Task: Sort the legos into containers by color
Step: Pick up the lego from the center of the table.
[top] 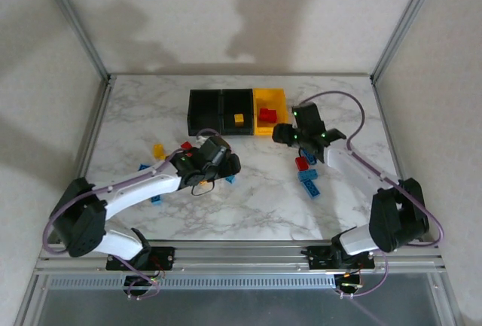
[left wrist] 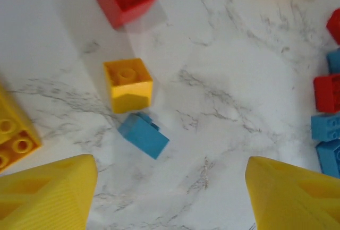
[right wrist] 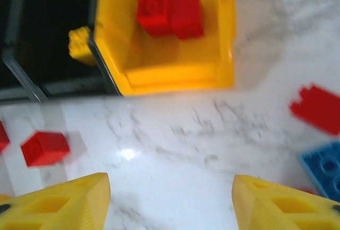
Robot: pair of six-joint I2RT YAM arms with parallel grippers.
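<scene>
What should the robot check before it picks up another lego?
1. Left gripper open, nothing held: ok.
2. Right gripper open, nothing held: ok.
3. Blue brick lies ahead of the left gripper, uncovered: ok.
4. Blue brick apart from the yellow brick beside it: cannot tell.
5. Yellow bin holds red bricks alone: ok.

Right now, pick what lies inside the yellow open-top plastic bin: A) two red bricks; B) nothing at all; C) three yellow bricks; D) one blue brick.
A: the right wrist view shows two red studded plastic bricks lying side by side on the floor of the yellow open-top plastic bin.
</scene>
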